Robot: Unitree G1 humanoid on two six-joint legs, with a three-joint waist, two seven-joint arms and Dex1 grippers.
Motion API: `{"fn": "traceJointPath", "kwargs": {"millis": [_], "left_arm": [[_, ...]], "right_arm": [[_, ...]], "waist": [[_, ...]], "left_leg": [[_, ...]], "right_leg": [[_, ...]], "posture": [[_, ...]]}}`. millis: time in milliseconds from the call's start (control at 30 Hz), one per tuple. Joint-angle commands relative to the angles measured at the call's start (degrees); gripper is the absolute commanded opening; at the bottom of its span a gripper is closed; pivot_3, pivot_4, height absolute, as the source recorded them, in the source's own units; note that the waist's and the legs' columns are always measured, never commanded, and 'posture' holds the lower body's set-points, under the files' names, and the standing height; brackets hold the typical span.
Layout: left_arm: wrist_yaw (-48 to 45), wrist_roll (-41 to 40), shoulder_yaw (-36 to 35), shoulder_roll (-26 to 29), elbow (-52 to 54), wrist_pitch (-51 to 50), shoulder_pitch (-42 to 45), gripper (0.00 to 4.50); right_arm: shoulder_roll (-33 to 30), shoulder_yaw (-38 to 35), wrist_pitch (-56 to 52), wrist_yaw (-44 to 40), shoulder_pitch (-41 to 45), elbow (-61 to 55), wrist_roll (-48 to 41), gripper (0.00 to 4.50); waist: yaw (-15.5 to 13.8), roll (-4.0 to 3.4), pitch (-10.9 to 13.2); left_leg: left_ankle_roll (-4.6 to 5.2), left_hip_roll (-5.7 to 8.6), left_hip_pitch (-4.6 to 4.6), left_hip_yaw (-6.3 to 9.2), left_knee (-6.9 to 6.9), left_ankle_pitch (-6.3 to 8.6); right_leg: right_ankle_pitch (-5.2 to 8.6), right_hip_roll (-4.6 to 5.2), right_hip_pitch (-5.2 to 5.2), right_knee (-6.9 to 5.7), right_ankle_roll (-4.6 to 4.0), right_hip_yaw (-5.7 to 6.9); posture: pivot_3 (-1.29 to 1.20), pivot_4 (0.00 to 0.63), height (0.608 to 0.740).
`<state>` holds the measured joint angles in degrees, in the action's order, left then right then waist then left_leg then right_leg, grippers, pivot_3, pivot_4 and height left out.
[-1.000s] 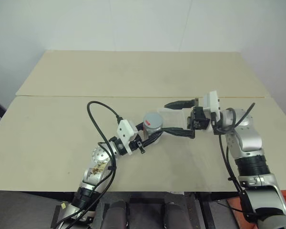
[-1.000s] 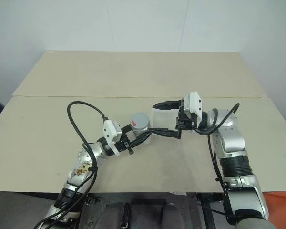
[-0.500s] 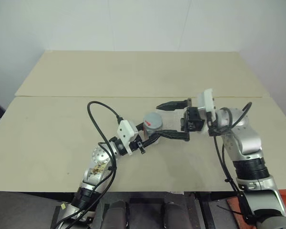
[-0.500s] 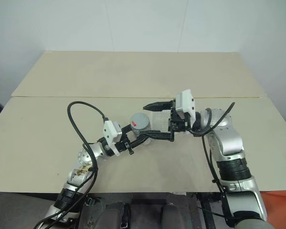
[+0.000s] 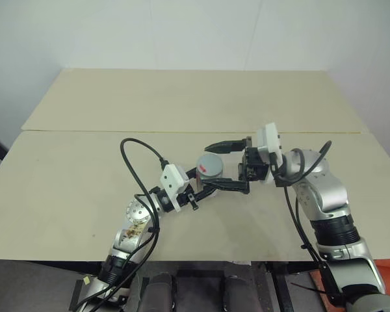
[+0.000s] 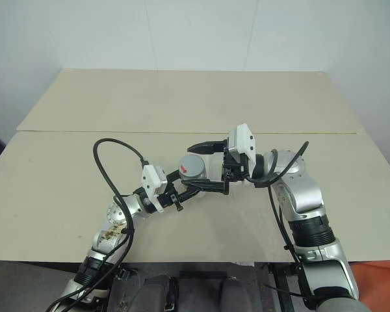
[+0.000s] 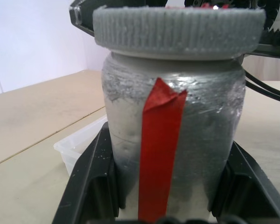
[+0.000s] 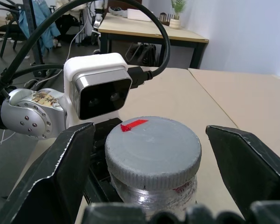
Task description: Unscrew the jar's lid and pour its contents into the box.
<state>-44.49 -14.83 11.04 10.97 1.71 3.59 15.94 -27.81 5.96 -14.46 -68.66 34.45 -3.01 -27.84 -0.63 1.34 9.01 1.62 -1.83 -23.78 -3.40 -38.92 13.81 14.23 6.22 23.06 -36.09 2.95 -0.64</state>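
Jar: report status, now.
Left gripper shut on jar, upright above table. Right gripper open, fingers either side of lid, not gripping. Lid on. Box beyond the jar. Nothing in the way.

Jar [image 5: 208,170] sits upright over the table [image 5: 84,175] near its centre, lid [image 8: 153,150] on top of jar; left gripper [image 5: 203,186] comes at jar from the left-front, clamped round its body. Right gripper [image 5: 216,165] reaches in from jar's right, one finger behind the lid, one in front; box [image 7: 81,148] on table just behind-right of jar.
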Motion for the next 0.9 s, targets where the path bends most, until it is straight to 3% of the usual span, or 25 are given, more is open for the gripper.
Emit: {"fn": "traceJointPath", "kwargs": {"millis": [33,67,367,733,900], "left_arm": [[-0.07,-0.12,0.11,-0.26,1.33,1.73,0.41,1.93],[-0.09,-0.12,0.11,-0.25,1.3,1.74,0.44,1.93],[-0.44,0.12,0.22,-0.06,0.75,2.12,0.54,1.93],[-0.94,1.37,1.0,0.68,-0.39,4.01,0.38,1.93],[-0.57,0.99,0.81,0.6,0.44,3.43,0.01,1.93]], "right_arm": [[-0.04,-0.88,-0.1,0.14,1.08,-1.93,-0.86,3.18],[-0.03,-0.86,0.08,0.27,1.07,-1.89,-0.63,2.87],[-0.04,-1.37,0.63,0.32,1.17,-1.28,-0.51,2.87],[0.32,-4.85,-11.51,2.35,2.63,-1.25,-9.15,2.87],[0.67,-6.35,-10.46,4.77,1.52,-1.88,-8.7,2.87]], "waist": [[0.0,0.0,0.0],[0.01,0.0,0.0],[0.01,0.0,0.0],[-0.02,0.0,0.0],[0.03,0.0,0.0]], "left_leg": [[0.0,0.0,0.0,0.0,0.0,0.0],[0.0,0.0,0.0,0.0,0.0,0.0],[0.0,0.0,0.0,0.0,0.0,0.0],[0.0,-0.01,-0.01,0.01,0.0,0.0],[0.0,-0.01,-0.01,0.01,0.0,0.0]], "right_leg": [[0.0,0.0,0.0,0.0,0.0,0.0],[0.0,0.0,0.0,0.0,0.0,0.0],[0.0,0.0,0.0,0.0,0.0,0.0],[0.0,0.0,0.0,0.01,0.0,0.0],[0.0,0.0,0.01,0.0,0.0,0.0]], "posture": [[0.0,0.15,0.74],[0.0,0.15,0.74],[0.0,0.15,0.74],[0.0,0.15,0.74],[0.0,0.15,0.74]]}}
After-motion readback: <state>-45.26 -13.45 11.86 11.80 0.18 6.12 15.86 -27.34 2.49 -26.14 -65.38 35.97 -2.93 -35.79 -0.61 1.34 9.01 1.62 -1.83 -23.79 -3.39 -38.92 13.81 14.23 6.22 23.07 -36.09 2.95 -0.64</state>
